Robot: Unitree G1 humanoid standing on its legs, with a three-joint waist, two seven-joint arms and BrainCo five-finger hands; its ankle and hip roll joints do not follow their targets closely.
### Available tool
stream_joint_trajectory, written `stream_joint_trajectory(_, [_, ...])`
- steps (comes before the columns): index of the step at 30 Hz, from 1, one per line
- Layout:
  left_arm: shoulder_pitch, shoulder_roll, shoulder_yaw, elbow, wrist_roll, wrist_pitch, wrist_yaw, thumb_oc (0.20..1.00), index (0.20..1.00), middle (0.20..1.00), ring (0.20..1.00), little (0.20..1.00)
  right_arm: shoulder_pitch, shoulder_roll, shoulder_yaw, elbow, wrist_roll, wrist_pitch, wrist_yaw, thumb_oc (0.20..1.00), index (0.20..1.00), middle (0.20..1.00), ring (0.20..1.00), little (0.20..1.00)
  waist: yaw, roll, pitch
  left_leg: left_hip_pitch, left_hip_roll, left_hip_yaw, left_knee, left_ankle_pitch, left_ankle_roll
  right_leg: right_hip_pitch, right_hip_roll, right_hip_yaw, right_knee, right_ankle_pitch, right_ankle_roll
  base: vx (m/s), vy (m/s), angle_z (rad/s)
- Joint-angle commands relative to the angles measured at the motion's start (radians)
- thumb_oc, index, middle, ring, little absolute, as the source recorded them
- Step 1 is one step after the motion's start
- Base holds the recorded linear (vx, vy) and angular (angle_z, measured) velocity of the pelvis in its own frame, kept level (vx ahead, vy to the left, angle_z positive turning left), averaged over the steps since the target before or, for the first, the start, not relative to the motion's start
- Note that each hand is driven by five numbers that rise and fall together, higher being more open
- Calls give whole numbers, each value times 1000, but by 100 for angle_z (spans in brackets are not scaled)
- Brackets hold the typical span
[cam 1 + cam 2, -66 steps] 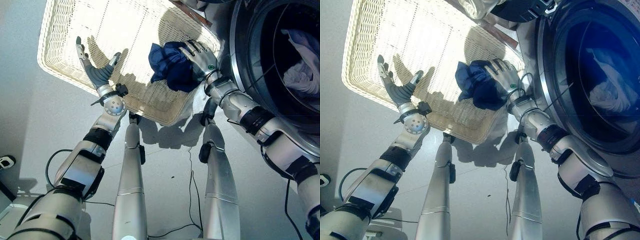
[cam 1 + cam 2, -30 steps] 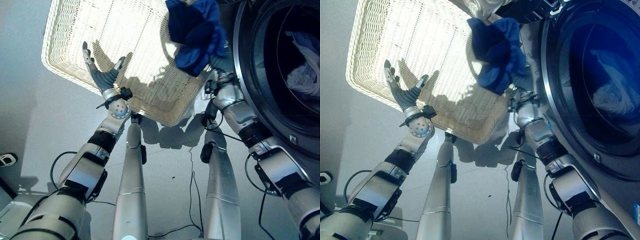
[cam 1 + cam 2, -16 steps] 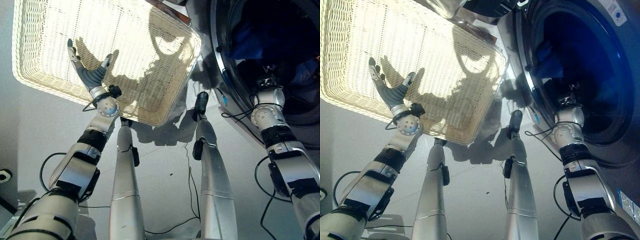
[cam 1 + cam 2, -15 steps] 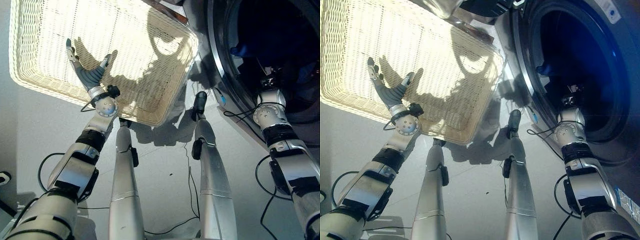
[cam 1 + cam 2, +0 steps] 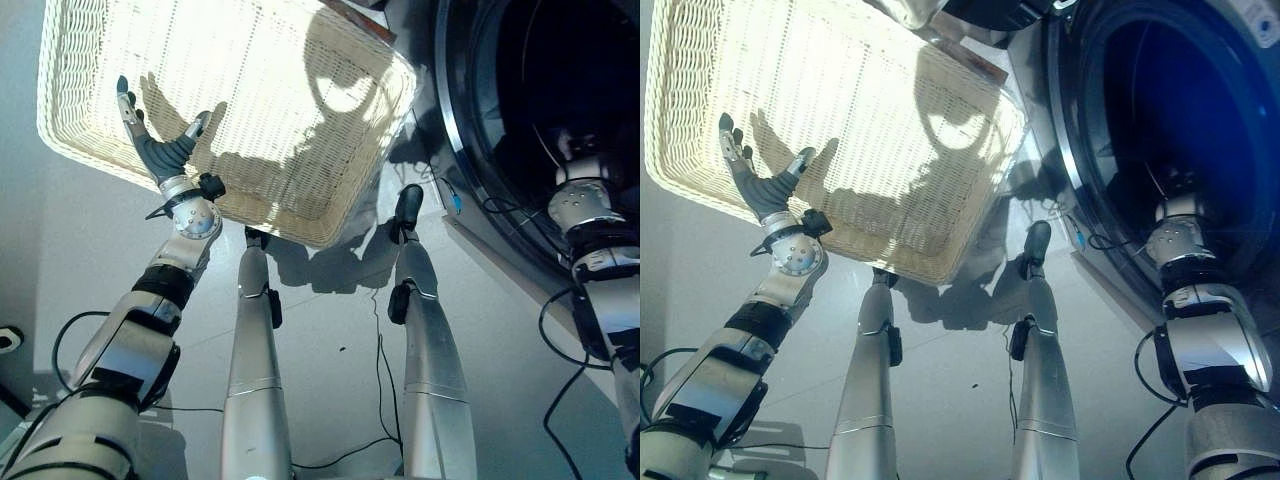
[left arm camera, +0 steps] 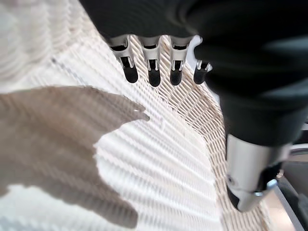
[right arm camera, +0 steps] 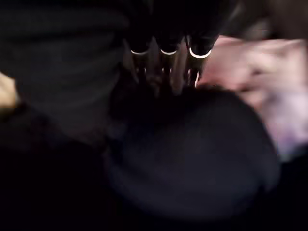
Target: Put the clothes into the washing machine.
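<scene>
The dark blue garment [image 7: 192, 159] lies as a rounded lump inside the dark drum of the washing machine [image 5: 455, 130], next to pale pinkish laundry [image 7: 255, 62]. My right arm reaches into the drum, and in the eye views the hand is hidden past the wrist. In the right wrist view my right hand [image 7: 166, 67] hangs just above the blue garment with its fingers straight, their tips at the cloth. My left hand [image 5: 158, 148] is spread open over the near edge of the white wicker basket [image 5: 270, 100], holding nothing.
The basket's woven bottom is bare, marked only by shadows of the arms. The machine's round door opening [image 5: 1070, 150] stands right of the basket, with grey floor [image 5: 330, 330] in front of both.
My right hand lifted the blue garment out of the basket and swung it right into the drum, where the garment now lies. The left hand stayed open over the basket; the view shifted.
</scene>
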Motion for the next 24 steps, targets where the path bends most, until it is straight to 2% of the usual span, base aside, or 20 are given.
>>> stream_joint_trajectory(1, [13, 52, 46, -28, -17, -7, -20, 1000, 1000, 1000, 1000, 1000, -60, -280, 28, -36, -95, -25, -27, 1000, 1000, 1000, 1000, 1000, -32, -63, -19, 58, -51, -18, -34, -31, 80, 59, 37, -46, 83, -42, 87, 0, 0, 0])
stream_joint_trajectory(5, [-41, 73, 32, 16, -35, 13, -73, 1000, 1000, 1000, 1000, 1000, -57, -294, 28, 118, -40, 77, 117, 1000, 1000, 1000, 1000, 1000, -26, -73, -19, 67, -60, -29, -16, -40, 91, 68, 36, -49, 95, -46, 84, 10, -19, 0])
stream_joint_trajectory(7, [-52, 71, 23, 29, -35, 9, -83, 1000, 1000, 1000, 1000, 1000, -65, -292, 42, 163, -88, 108, 108, 1000, 1000, 1000, 1000, 1000, -22, -69, -19, 67, -65, -31, -16, -40, 93, 69, 34, -50, 94, -45, 84, 0, 0, 0])
stream_joint_trajectory(8, [-55, 70, 18, 32, -38, 5, -86, 1000, 1000, 1000, 1000, 1000, -67, -289, 56, 179, -149, 151, 99, 1000, 1000, 1000, 1000, 1000, -19, -65, -19, 67, -69, -32, -16, -40, 95, 68, 33, -51, 93, -44, 83, 17, -16, 4])
stream_joint_trajectory(9, [-61, 62, 4, 35, -34, 3, -87, 1000, 1000, 1000, 1000, 1000, -75, -277, 90, 205, -359, 244, 14, 1000, 1000, 1000, 1000, 1000, -12, -57, -19, 65, -76, -33, -19, -39, 99, 65, 31, -51, 92, -43, 83, 0, 0, 0])
stream_joint_trajectory(10, [-62, 60, 2, 36, -33, 2, -86, 1000, 1000, 1000, 1000, 1000, -78, -274, 96, 206, -382, 255, 4, 1000, 1000, 1000, 1000, 1000, -13, -55, -19, 65, -77, -34, -20, -40, 101, 64, 31, -52, 91, -42, 84, 0, 0, 0])
stream_joint_trajectory(11, [-67, 55, -12, 28, -28, 8, -80, 1000, 1000, 1000, 1000, 1000, -99, -261, 143, 211, -517, 359, -64, 1000, 1000, 1000, 1000, 1000, -5, -49, -19, 61, -83, -35, -18, -41, 105, 60, 29, -55, 92, -41, 84, 12, -31, 2])
stream_joint_trajectory(12, [-70, 51, -20, 25, -26, 8, -79, 1000, 1000, 1000, 1000, 1000, -117, -253, 185, 218, -686, 461, -77, 1000, 1000, 1000, 1000, 1000, 0, -45, -19, 57, -85, -35, -20, -39, 106, 57, 27, -58, 91, -39, 86, 10, -33, 3])
stream_joint_trajectory(16, [-95, 42, -46, 24, -23, 15, -73, 1000, 1000, 1000, 1000, 1000, -191, -232, 334, 186, -952, 645, -110, 1000, 1000, 1000, 1000, 1000, 5, -31, -19, 41, -94, -37, -16, -40, 114, 45, 20, -64, 90, -38, 88, -4, -12, 3])
stream_joint_trajectory(17, [-96, 42, -47, 24, -23, 15, -74, 1000, 1000, 1000, 1000, 1000, -196, -230, 343, 185, -955, 648, -113, 1000, 1000, 1000, 1000, 1000, 5, -30, -19, 40, -94, -37, -16, -40, 114, 44, 19, -65, 89, -38, 88, 0, 0, 0])
stream_joint_trajectory(18, [-114, 39, -64, 34, -21, 12, -83, 1000, 1000, 1000, 1000, 1000, -237, -209, 423, 184, -1069, 702, -125, 1000, 1000, 1000, 1000, 1000, 11, -22, -19, 36, -95, -35, -18, -40, 115, 40, 14, -69, 87, -40, 89, 0, 0, 0])
stream_joint_trajectory(19, [-122, 37, -68, 42, -20, 9, -86, 1000, 1000, 1000, 1000, 1000, -250, -198, 448, 183, -1107, 709, -126, 1000, 1000, 1000, 1000, 1000, 11, -19, -19, 33, -96, -34, -17, -41, 115, 36, 14, -69, 87, -41, 88, 0, 0, 0])
stream_joint_trajectory(23, [-134, 28, -76, 54, -15, 1, -83, 1000, 1000, 1000, 1000, 1000, -257, -175, 474, 180, -1151, 704, -150, 1000, 1000, 1000, 1000, 1000, 10, -14, -19, 29, -96, -30, -19, -40, 114, 33, 13, -68, 85, -43, 90, 0, 0, 0])
stream_joint_trajectory(24, [-138, 19, -84, 61, -2, -10, -73, 1000, 1000, 1000, 1000, 1000, -235, -164, 493, 168, -1210, 667, -177, 1000, 1000, 1000, 1000, 1000, 8, -10, -19, 24, -98, -28, -18, -40, 115, 28, 12, -65, 85, -45, 90, 0, 0, 0])
